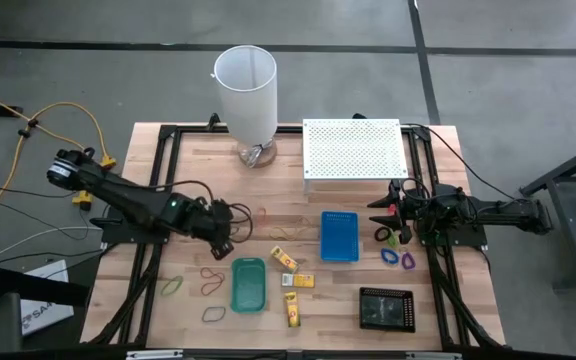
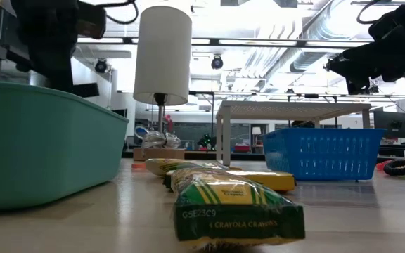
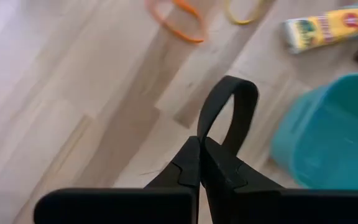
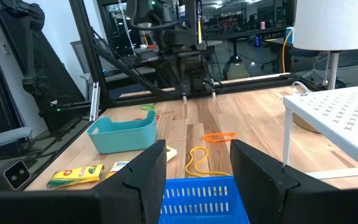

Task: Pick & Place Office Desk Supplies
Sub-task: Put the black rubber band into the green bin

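My left gripper [image 1: 226, 238] hovers over the table just to the far-left of the green tray [image 1: 249, 284]; it is shut on a black rubber-band loop [image 3: 229, 106]. Loose bands lie flat on the wood: orange [image 1: 268, 213], yellow [image 1: 288, 232], red [image 1: 211, 273], green [image 1: 171, 285]. Three yellow crayon packets [image 1: 284, 260] lie between the green tray and the blue tray [image 1: 340, 236]. My right gripper [image 4: 197, 165] is open, raised beside the blue tray's right edge. Coloured rings [image 1: 398, 258] and a black ring [image 1: 382, 235] lie below it. My left gripper pinches the black rubber-band loop between its two fingers at one end [image 3: 199, 138]. The rest of the loop stands out beyond the fingertips as an open oval, lifted clear of the table.
A white perforated shelf [image 1: 353, 148] and a tall white cylinder [image 1: 246, 90] stand at the far side. A black tray [image 1: 386, 308] sits at the near right. Bare wood lies left of the green tray, around the loose bands.
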Controlling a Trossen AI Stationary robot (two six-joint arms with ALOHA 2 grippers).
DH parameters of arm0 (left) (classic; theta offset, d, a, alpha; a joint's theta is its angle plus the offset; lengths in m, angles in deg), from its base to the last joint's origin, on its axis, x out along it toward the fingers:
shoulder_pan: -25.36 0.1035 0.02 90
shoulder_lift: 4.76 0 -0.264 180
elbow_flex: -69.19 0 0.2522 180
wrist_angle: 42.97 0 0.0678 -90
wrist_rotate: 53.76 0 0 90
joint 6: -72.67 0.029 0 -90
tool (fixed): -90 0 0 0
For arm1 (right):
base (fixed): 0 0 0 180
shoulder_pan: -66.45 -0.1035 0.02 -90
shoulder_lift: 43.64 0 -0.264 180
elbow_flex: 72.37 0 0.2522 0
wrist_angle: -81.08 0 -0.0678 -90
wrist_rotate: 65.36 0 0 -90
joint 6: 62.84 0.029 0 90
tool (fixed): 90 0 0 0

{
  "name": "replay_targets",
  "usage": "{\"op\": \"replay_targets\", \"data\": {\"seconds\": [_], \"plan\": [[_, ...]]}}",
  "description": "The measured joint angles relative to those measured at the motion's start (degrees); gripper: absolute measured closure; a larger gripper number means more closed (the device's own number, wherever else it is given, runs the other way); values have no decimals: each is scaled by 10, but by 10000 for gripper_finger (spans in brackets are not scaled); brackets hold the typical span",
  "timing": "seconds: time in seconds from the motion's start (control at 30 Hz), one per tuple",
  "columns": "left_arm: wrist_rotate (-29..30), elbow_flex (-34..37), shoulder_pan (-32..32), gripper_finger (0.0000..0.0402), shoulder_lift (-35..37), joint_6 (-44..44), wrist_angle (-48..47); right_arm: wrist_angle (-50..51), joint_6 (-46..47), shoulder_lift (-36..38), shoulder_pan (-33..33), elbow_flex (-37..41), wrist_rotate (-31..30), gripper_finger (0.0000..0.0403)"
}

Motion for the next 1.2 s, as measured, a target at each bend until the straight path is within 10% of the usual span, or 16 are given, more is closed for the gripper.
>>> {"op": "replay_targets", "data": {"seconds": [1.2], "plan": [[-86,-78,-93,401,-145,28,161,0,0,0,0,0,0,237]]}}
